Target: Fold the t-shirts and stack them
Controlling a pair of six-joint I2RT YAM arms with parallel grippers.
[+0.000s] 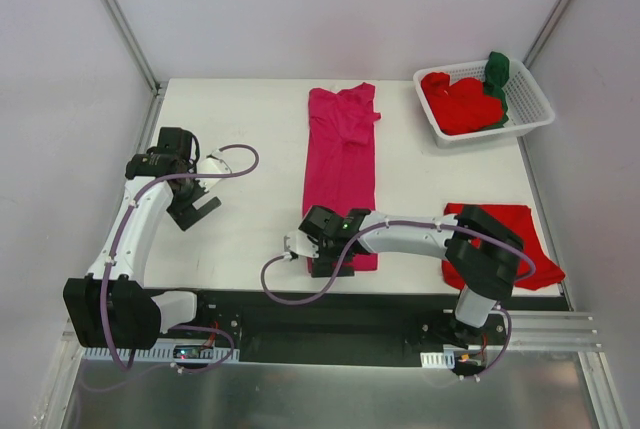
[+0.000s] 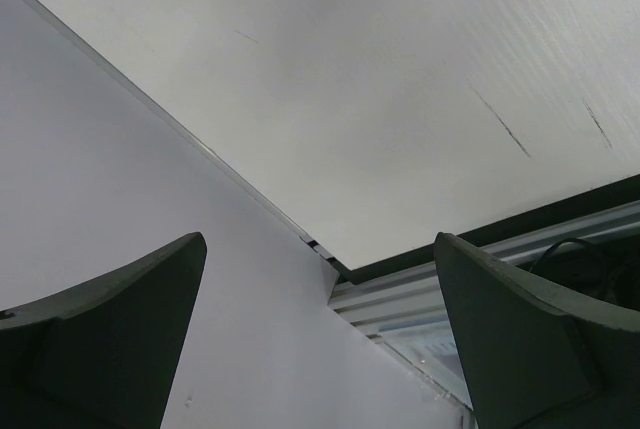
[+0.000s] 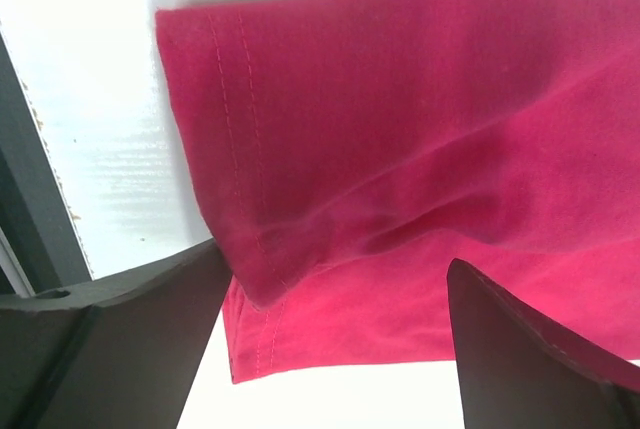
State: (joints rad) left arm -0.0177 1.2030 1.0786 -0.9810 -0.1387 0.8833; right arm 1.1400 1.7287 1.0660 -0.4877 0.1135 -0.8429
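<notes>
white basket (image 1: pixel 536 99), red t-shirts (image 1: pixel 460 105) inside, green t-shirt (image 1: pixel 497 67)

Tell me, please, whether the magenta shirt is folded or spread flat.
Folded lengthwise: the magenta shirt lies as a narrow strip, and the right wrist view shows layers overlapping at its hem.

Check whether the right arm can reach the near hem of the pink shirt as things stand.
Probably yes. The right end effector sits at the near end of the pink shirt, jaws open, with the hem showing between them. Nothing appears to lie in the way.
</notes>
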